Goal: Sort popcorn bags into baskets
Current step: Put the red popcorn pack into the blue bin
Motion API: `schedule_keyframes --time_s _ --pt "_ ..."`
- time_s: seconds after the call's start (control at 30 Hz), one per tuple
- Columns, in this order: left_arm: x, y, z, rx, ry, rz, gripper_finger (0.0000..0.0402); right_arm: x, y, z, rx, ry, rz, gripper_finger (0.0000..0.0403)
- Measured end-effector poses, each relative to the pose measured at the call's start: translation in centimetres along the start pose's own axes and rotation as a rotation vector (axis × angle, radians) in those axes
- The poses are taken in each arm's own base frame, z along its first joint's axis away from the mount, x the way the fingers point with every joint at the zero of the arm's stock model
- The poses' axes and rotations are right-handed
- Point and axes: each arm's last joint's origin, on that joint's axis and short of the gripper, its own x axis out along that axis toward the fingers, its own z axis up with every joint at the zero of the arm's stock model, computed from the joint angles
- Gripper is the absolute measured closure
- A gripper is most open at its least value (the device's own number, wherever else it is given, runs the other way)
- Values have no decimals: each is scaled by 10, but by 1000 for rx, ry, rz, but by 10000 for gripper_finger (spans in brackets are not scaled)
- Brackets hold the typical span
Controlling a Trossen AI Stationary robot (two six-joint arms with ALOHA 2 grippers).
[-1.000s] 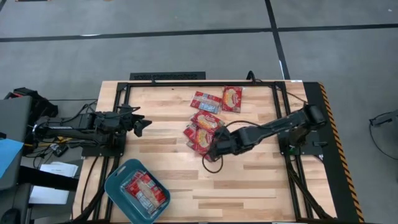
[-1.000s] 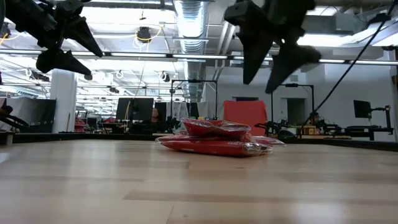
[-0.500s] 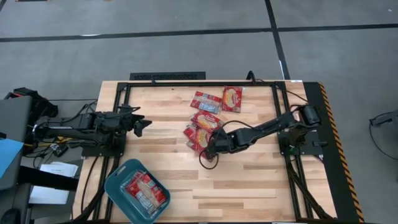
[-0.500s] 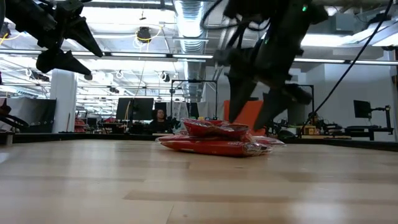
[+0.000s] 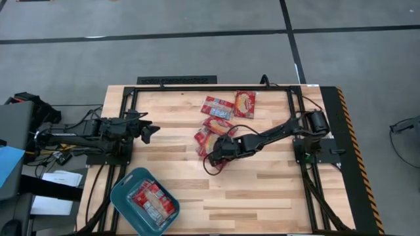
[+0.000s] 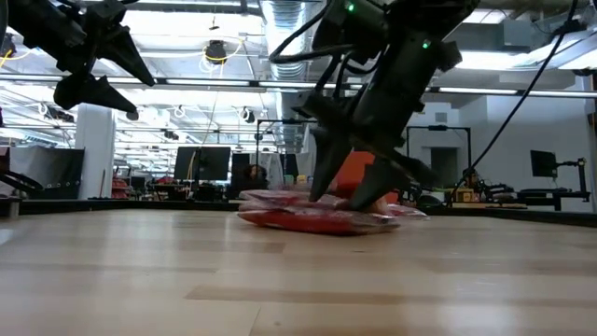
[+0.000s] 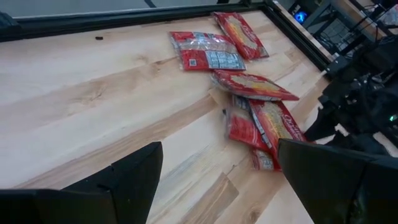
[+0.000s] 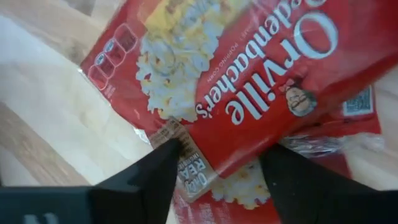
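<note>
The left hand (image 5: 148, 130) waits spread open at nine o'clock above the tabletop (image 5: 262, 190). The bin (image 5: 123, 196) at seven holds packets. The right hand (image 5: 217, 150), fingers apart, straddles the top packet (image 8: 249, 81) of the central pile (image 5: 211, 137), seemingly to pinch it.

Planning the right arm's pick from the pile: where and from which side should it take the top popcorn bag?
Take the top popcorn bag by its near short edge, coming down from above. It lies flat across another bag, so that sealed edge overhangs and lets the jaws close over and under it. The right gripper already has open jaws straddling that edge. The left gripper waits apart.
</note>
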Motion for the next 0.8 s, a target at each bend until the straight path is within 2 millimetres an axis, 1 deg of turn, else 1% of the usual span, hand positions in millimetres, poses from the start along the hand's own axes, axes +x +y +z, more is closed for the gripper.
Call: schedule_keyframes --time_s 0.1,0.33,0.4,0.5,0.6,0.8 --pt "0 0 0 0 -11 10 95 0 0 2 15 2 9 208" --pt "0 1 1 0 -20 20 95 0 1 4 16 -1 20 359" --pt "0 1 1 0 -20 21 95 0 1 5 9 1 28 388" --pt "0 1 1 0 -21 21 95 -4 4 4 -4 10 36 390" --pt "0 1 1 0 -21 21 95 -11 12 5 -22 15 51 394" --pt "0 1 1 0 -20 21 95 -38 54 4 -111 -13 192 396"
